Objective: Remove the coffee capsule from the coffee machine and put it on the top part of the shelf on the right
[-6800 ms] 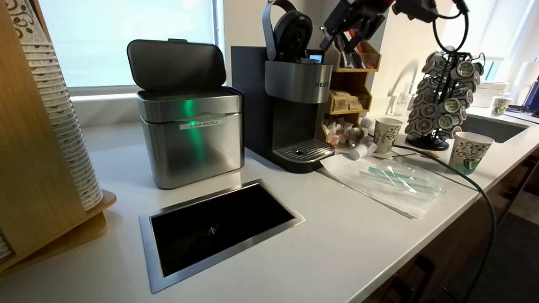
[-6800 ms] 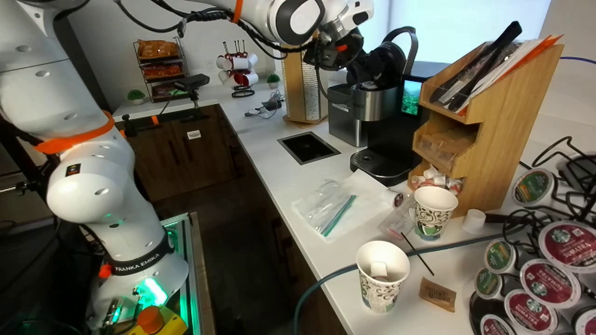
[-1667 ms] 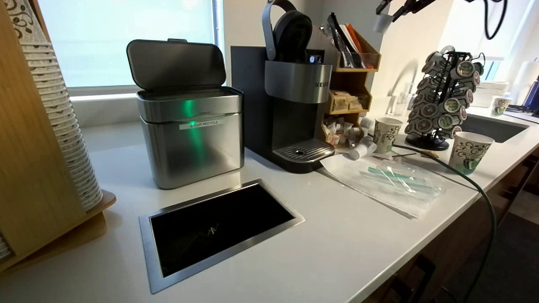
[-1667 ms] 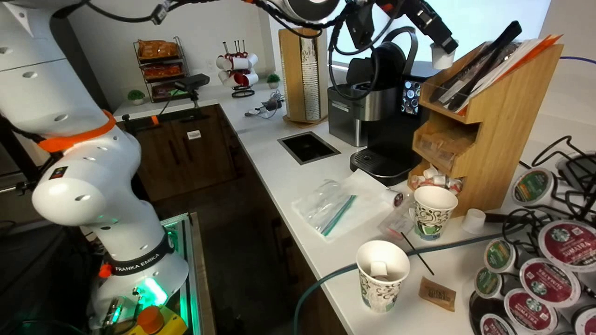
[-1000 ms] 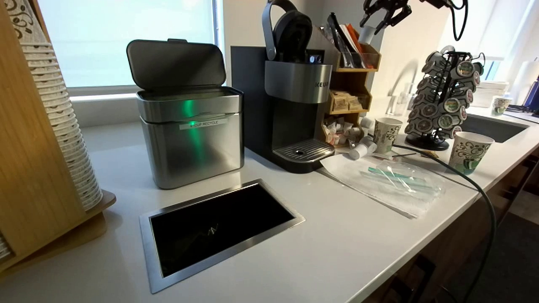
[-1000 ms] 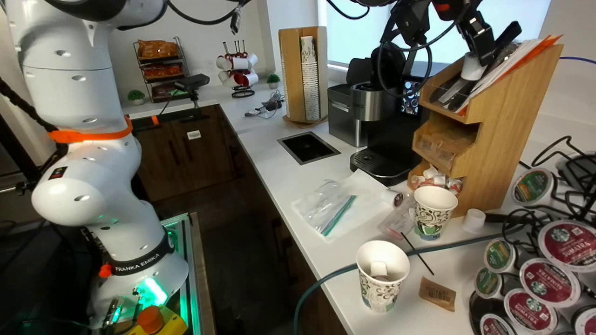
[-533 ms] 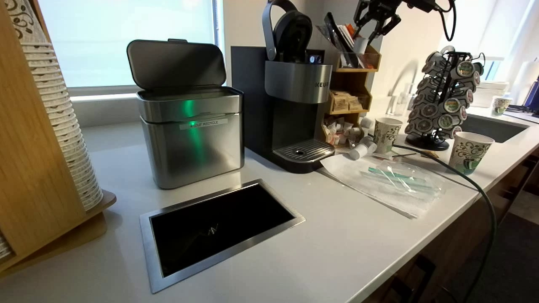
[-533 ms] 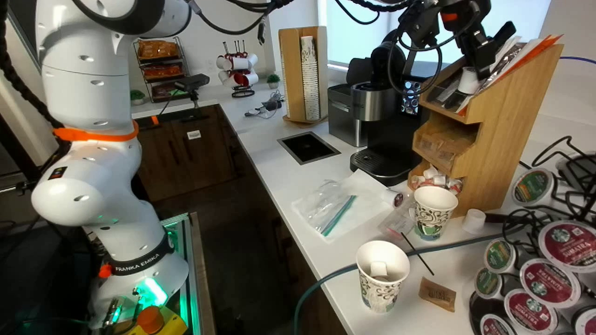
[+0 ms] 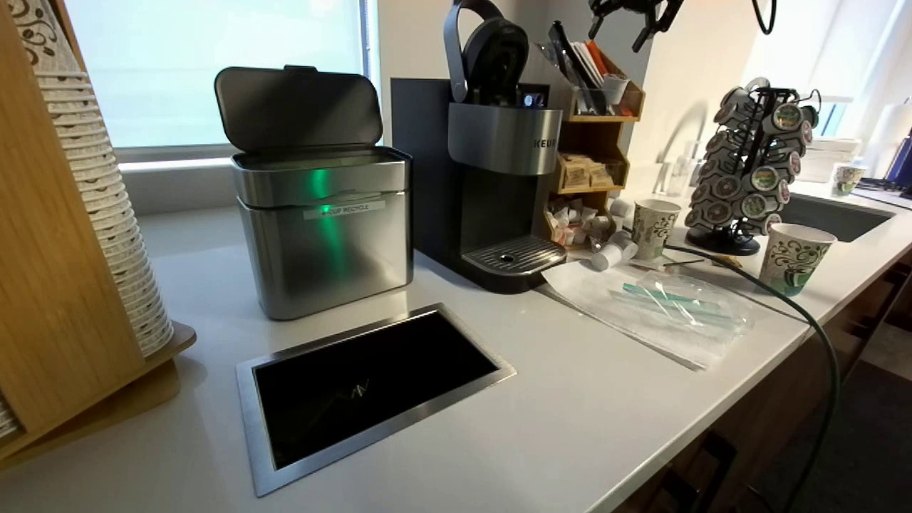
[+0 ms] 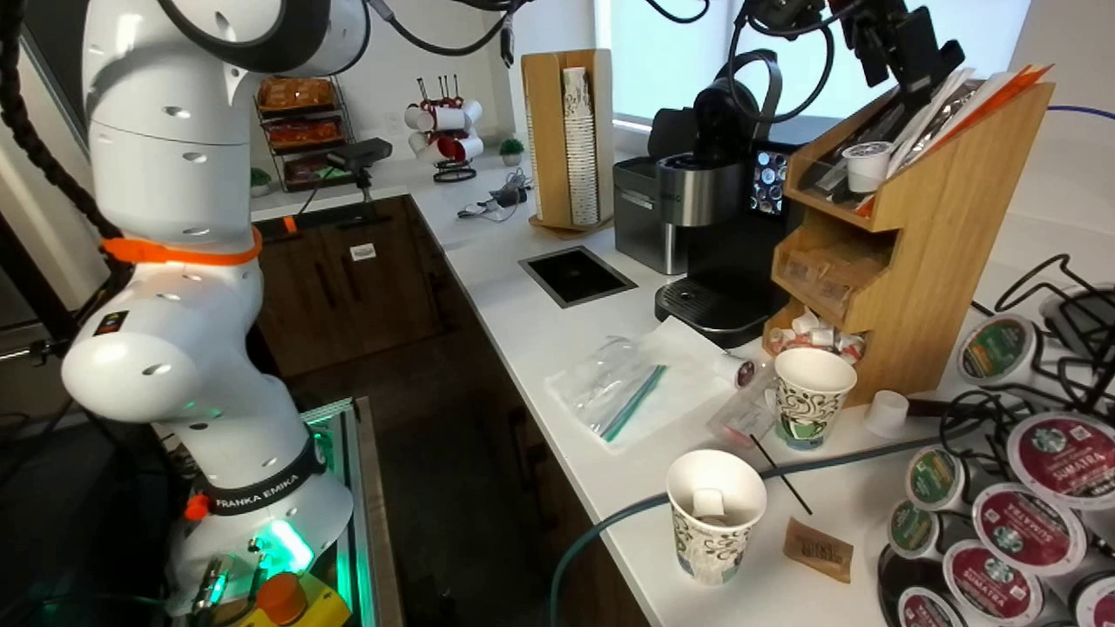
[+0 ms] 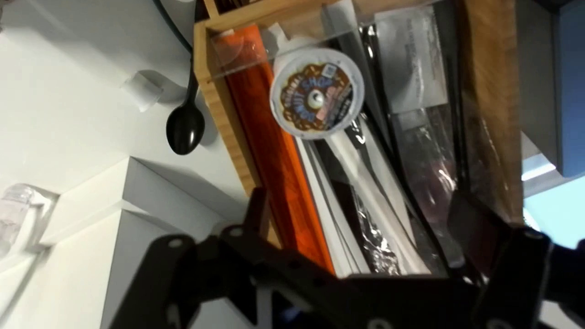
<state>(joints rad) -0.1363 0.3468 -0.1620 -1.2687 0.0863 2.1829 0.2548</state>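
Note:
The white coffee capsule [image 10: 868, 165] sits lid up in the top compartment of the wooden shelf [image 10: 967, 218], at its front on top of packets and papers. Its brown "Donut Shop" lid faces the camera in the wrist view, where the capsule [image 11: 316, 93] is apart from the fingers. It also shows in an exterior view [image 9: 614, 90], behind the clear front panel. My gripper [image 11: 358, 205] is open and empty above the compartment. In an exterior view the gripper [image 9: 616, 37] hangs above the capsule. The coffee machine [image 9: 506, 139] stands beside the shelf with its top raised.
Orange and white papers [image 11: 292, 183] and plastic packets fill the top compartment under my fingers. A capsule carousel [image 9: 748, 164], patterned paper cups [image 10: 719, 522], a plastic bag [image 10: 610, 383] and a cable [image 10: 645, 505] are on the counter. A steel recycle bin [image 9: 328, 235] stands beside the machine.
My gripper went from the coffee machine to the shelf with the capsule in it, lowered it into the top compartment, let go and rose away. The capsule now rests there.

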